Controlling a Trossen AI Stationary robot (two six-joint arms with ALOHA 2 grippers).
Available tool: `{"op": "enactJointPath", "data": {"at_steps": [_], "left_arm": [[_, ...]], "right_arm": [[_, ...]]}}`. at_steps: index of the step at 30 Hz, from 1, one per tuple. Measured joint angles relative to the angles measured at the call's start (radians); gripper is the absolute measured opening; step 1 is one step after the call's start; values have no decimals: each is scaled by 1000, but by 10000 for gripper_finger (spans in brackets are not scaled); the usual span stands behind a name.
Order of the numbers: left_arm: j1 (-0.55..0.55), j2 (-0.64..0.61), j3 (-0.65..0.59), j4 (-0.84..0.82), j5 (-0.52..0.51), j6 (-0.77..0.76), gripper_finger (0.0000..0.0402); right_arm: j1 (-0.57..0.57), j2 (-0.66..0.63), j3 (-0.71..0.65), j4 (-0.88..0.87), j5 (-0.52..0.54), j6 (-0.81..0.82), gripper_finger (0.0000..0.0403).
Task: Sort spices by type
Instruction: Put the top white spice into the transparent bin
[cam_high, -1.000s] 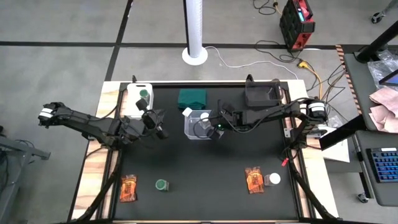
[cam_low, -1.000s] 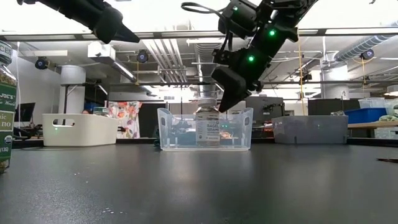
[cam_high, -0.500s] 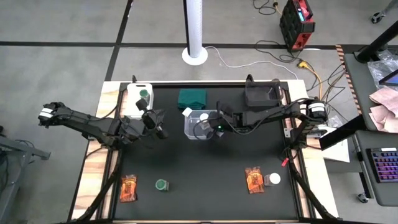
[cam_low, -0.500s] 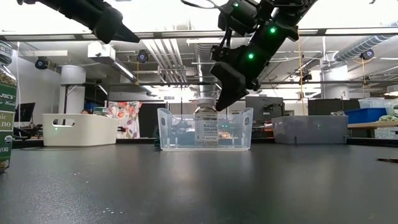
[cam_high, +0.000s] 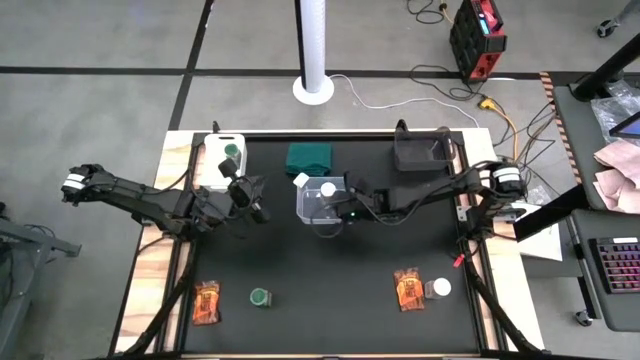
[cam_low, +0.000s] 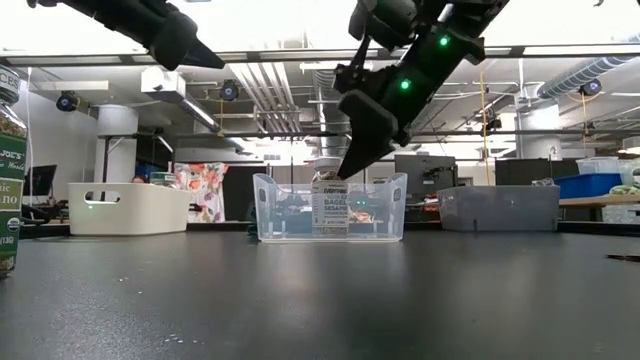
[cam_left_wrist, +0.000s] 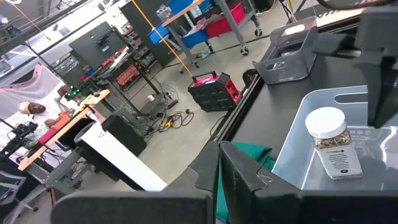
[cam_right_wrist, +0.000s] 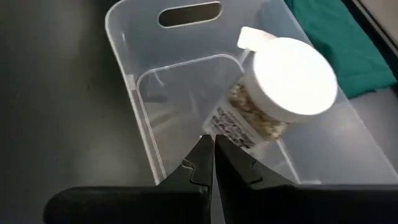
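Note:
A clear bin (cam_high: 304, 207) stands mid-table with one white-lidded jar (cam_high: 327, 189) upright inside it (cam_left_wrist: 329, 140). My right gripper (cam_right_wrist: 213, 142) is shut and hovers over the bin's near side, just short of that jar (cam_right_wrist: 292, 81). My left gripper (cam_high: 258, 208) waits shut above the table, left of the bin. A small white tag is at the bin's far left corner, and a second white-lidded jar stands near the right front. One green-lidded jar (cam_high: 231, 151) sits in a white bin, another (cam_high: 260, 297) on the table. Two orange packets (cam_high: 207, 300) (cam_high: 408, 288) lie flat near the front.
A dark green cloth (cam_high: 310, 157) lies behind the clear bin and a dark grey bin (cam_high: 420, 152) stands far right. The white bin (cam_high: 213, 146) sits in the far left corner. Open black tabletop lies between the clear bin and the front row of items.
My right gripper has drawn back from over the jar toward the table's near edge and a little left. The jar's white lid, partly covered by the gripper before, now shows free in the bin.

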Motion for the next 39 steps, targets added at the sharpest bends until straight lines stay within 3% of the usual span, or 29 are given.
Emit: {"op": "enactJointPath", "data": {"at_steps": [5, 13, 39], "left_arm": [[0, 0, 0, 1, 0, 0, 0], [0, 0, 0, 3, 0, 0, 0], [0, 0, 0, 2, 0, 0, 0]], "right_arm": [[3, 28, 1, 95, 34, -36, 9], [2, 42, 9, 101, 107, -56, 9], [-37, 42, 9, 181, 188, -7, 9]]}}
